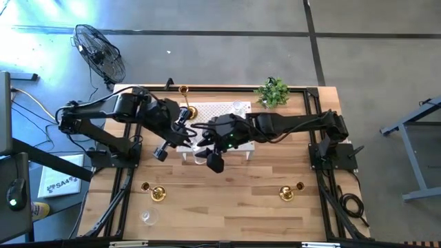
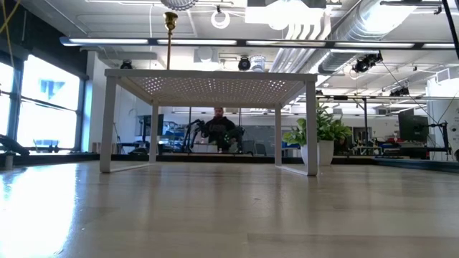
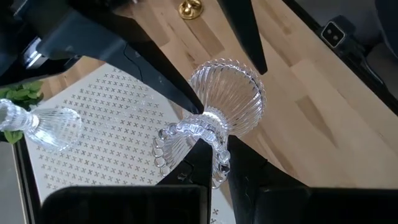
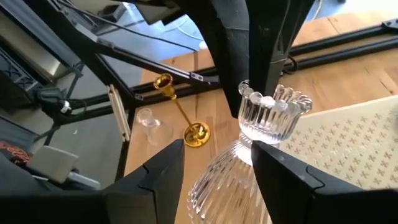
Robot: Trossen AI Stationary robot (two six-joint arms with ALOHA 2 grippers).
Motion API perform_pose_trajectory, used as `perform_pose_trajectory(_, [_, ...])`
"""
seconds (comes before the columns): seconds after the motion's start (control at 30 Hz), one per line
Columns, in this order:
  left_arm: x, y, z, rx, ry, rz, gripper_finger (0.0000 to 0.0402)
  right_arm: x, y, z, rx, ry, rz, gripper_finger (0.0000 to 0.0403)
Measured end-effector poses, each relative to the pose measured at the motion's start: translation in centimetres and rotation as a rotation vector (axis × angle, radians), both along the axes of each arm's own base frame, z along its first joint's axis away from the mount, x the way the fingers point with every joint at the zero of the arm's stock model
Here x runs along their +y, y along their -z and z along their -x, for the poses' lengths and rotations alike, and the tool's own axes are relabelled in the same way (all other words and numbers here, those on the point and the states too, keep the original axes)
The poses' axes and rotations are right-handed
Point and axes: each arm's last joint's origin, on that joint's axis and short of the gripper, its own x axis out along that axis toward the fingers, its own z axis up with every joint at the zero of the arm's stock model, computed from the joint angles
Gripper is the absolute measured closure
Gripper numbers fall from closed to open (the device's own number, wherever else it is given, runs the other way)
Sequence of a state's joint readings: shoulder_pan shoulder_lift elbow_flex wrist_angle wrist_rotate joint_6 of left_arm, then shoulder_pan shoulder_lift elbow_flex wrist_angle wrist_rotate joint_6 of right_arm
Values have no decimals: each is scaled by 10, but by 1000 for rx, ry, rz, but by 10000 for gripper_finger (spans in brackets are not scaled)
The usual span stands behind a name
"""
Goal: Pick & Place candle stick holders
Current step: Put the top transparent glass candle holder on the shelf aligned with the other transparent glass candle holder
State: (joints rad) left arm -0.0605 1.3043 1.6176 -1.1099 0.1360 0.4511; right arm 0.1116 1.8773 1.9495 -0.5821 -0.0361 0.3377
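Observation:
A clear ribbed glass candle stick holder (image 3: 221, 106) is in the air over the near edge of the white perforated stand (image 1: 224, 111). It also shows in the right wrist view (image 4: 267, 121). My left gripper (image 3: 221, 158) is shut on its beaded end. My right gripper (image 4: 217, 155) is open, with its fingers on either side of the holder's wide ribbed end (image 4: 217, 183). A tall brass holder (image 1: 185, 93) and another glass holder (image 1: 240, 107) stand on the stand. Two brass holders (image 1: 157, 194) (image 1: 289, 193) stand on the table near its front edge. My left gripper holds the glass holder by its beaded-rim end (image 4: 249, 93), pinched between the two fingers. The holder is lifted clear and lies tilted, its ribbed end pointing away from the fingers. My right gripper's fingers (image 3: 180, 87) flank the ribbed end; whether they touch it, I cannot tell.
A small green plant (image 1: 273, 91) stands at the stand's far right corner. A small clear glass (image 1: 148, 218) sits at the table's near left. The two arms meet close together over the stand's near edge. Bare wood lies between the two brass holders at the front.

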Motion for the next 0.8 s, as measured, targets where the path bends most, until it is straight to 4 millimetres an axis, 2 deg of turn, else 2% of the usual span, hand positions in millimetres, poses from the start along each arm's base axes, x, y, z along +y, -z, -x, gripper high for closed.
perform_pose_trajectory(0.4, [0,-1,-2,-16,0,4,384,-4,9,-2,52,135,72,222])
perform_pose_trajectory(0.8, [-1,-3,-3,-48,19,2,384,-7,6,-3,19,130,70,222])
